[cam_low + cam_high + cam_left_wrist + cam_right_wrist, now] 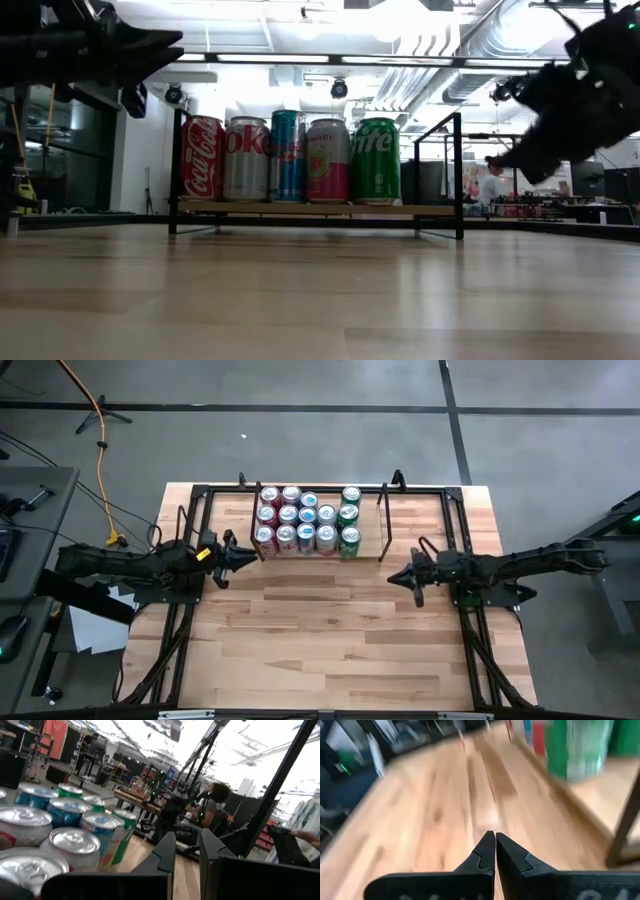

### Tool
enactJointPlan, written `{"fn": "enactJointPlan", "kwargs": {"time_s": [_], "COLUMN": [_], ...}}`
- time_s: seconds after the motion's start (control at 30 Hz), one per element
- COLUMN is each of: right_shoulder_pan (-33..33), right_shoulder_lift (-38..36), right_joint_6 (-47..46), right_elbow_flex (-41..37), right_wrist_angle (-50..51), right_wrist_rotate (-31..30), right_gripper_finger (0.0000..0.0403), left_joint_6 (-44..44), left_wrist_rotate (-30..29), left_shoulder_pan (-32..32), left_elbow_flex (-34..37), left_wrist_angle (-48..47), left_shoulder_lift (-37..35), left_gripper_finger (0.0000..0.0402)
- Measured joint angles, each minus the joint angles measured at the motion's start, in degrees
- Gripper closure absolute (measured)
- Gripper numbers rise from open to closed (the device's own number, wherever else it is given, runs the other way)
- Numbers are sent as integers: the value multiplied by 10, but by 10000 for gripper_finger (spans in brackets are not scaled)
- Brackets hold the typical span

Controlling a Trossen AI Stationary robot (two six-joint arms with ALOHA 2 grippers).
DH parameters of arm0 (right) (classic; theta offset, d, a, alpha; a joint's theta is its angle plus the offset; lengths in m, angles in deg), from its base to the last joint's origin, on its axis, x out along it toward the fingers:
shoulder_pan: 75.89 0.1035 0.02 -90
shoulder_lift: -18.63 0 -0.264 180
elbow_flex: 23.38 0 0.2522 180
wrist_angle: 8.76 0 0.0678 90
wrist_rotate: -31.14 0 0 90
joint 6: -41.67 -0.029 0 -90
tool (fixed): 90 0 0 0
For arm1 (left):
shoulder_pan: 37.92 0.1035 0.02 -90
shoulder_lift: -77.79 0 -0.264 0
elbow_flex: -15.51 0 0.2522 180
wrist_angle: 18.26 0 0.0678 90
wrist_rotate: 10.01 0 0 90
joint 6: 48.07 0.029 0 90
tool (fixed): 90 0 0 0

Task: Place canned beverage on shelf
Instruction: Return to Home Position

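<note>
shelf at counter far edge, middle; cans upright in rows, 3 green in right column | my left pincer empty, slightly apart, off shelf's left front corner | my right pincer empty, together, off right front corner | cans likely hefty, thin-walled, slick, dentable: I'd clamp mid-body, gently

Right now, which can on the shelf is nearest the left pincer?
The red Coca-Cola can at the front corner of the shelf on the left arm's side, ahead of the left pincer; the rest stand farther right or deeper in.
</note>
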Motion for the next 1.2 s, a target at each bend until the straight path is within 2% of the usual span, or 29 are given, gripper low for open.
{"fn": "enactJointPlan", "kwargs": {"time_s": [0.1, 0.2, 0.3, 0.4, 0.53, 0.73, 1.2], "right_shoulder_pan": [0, 3, 3, 3, -10, -26, -26], "right_shoulder_lift": [-8, -68, -137, -227, -353, -360, -346], "right_joint_6": [-2, -2, -2, -2, -2, -2, -2], "right_elbow_flex": [0, 0, 1, 1, 1, -2, -3], "right_wrist_angle": [71, 164, 162, 164, 172, 79, 122], "right_wrist_rotate": [0, 0, -12, -13, -10, -17, -16], "right_gripper_finger": [403, 403, 403, 403, 402, 402, 402], "left_joint_6": [0, 0, 1, 10, 10, 10, 10], "left_wrist_rotate": [0, 0, 2, 32, 39, 48, 45], "left_shoulder_pan": [0, 0, 1, 4, 11, 15, 8], "left_elbow_flex": [0, 0, 0, 0, 0, 1, 1], "left_wrist_angle": [-55, -173, -301, -285, -305, -304, -302], "left_shoulder_lift": [-41, -100, -150, -168, -201, -200, -194], "left_gripper_finger": [398, 398, 398, 398, 398, 398, 398]}}
